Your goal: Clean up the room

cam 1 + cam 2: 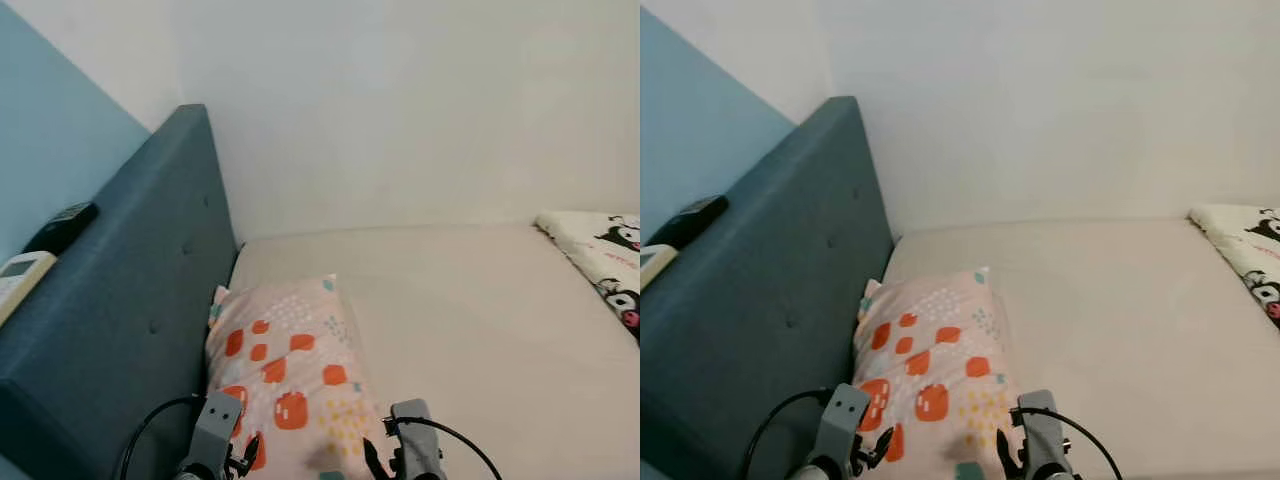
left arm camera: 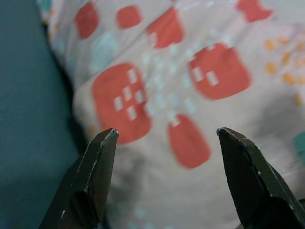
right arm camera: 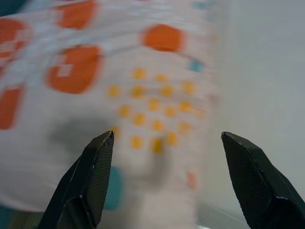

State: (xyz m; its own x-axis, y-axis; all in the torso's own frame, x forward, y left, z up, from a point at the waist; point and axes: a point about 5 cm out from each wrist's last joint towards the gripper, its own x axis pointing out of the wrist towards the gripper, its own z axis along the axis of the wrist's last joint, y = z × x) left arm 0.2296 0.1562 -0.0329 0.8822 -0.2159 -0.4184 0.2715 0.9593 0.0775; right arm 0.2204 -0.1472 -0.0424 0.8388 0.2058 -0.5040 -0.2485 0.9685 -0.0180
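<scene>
Pillow point(image 1: 290, 375), pink with orange patches, lies on the bed point(image 1: 480, 320) against the blue headboard point(image 1: 130, 300), at the bed's head edge. Left claw point(image 2: 164, 138) and right claw point(image 3: 167, 138) hover just above it, both spread wide, pinching nothing.

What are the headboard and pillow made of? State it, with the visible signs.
Headboard: seemingly padded, upholstered in matte blue-grey woven fabric; button dimples dent its face. Pillow: soft printed cloth, likely cotton, though the weave is too blurred to confirm; it sags and creases, matte, with orange patches.
</scene>
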